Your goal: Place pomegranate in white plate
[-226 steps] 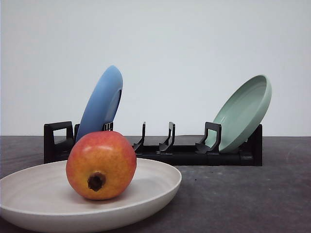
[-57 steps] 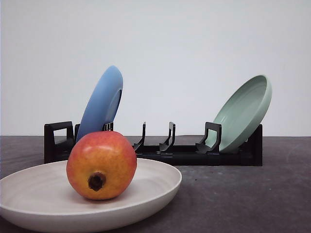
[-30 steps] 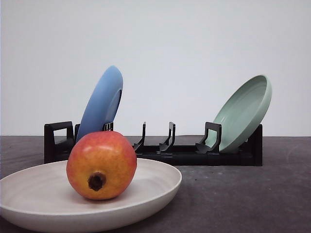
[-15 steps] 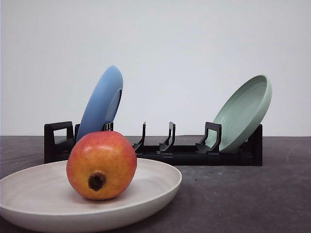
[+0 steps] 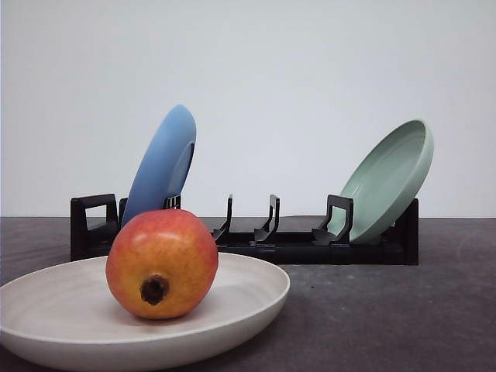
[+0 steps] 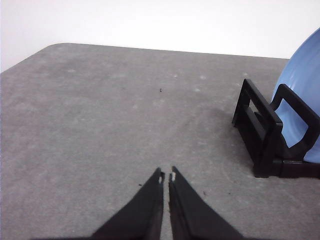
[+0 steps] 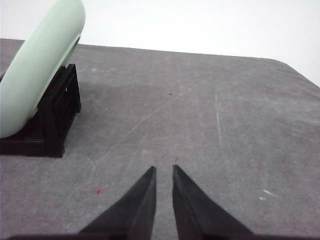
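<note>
Nothing on the bench moved: pomegranate (image 5: 161, 263) sits in white plate (image 5: 256, 298), near left; left gripper (image 6: 166, 176) and right gripper (image 7: 164, 170) nearly closed, empty, over bare bench (image 7: 200, 115).

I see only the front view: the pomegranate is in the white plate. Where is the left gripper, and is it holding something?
Observer: The left gripper is over bare table, fingertips nearly touching, holding nothing.
Operator: What is near it?
Observer: The end of the black rack, with the blue plate standing in it, is beside it.
Operator: And the right gripper?
Observer: The right gripper is also empty, its fingertips a small gap apart, beside the rack end that holds the pale green plate.
</note>
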Available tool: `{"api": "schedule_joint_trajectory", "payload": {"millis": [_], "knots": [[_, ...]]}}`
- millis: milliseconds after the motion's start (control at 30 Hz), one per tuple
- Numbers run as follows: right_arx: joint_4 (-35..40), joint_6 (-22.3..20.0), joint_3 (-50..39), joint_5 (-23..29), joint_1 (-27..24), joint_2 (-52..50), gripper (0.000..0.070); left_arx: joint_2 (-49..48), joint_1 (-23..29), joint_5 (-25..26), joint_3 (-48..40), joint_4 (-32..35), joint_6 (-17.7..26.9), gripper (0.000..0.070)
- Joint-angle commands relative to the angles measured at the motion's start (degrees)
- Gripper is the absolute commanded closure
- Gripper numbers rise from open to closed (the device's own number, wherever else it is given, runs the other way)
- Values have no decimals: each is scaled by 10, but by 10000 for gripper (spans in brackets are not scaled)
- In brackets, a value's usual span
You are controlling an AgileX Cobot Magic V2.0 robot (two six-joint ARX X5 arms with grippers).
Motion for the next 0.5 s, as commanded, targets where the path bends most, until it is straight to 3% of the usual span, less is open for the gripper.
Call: {"api": "schedule_joint_trajectory", "payload": {"millis": [0,467], "knots": [[4,0,-2,0,-1,-1,643,-1,0,-3,-5,-2,-4,700],[4,0,-2,0,-1,-1,643,-1,0,-3,-5,-2,-4,700]]}}
